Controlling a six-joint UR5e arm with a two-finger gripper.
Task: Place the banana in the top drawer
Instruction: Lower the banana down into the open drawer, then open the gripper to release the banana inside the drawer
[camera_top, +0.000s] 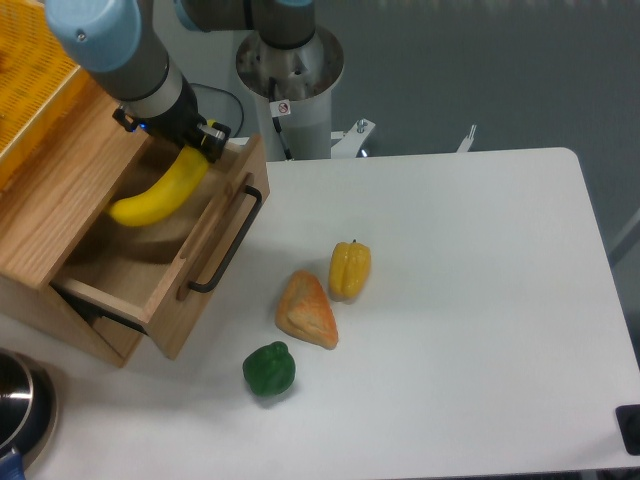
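The banana (160, 194) is long, curved and bright yellow. It hangs inside the open top drawer (205, 250), a light oak box with a black bar handle (226, 240), pulled out from the wooden cabinet at the left. My gripper (197, 145) is shut on the banana's upper end, above the drawer's back right corner. The banana's lower end points left and down into the drawer. I cannot tell whether it touches the drawer floor.
A yellow mesh basket (30, 75) sits on the cabinet top. On the white table lie a yellow bell pepper (350, 269), an orange-brown wedge of bread (307, 311) and a green pepper (268, 369). A metal bowl (20, 405) is at the bottom left.
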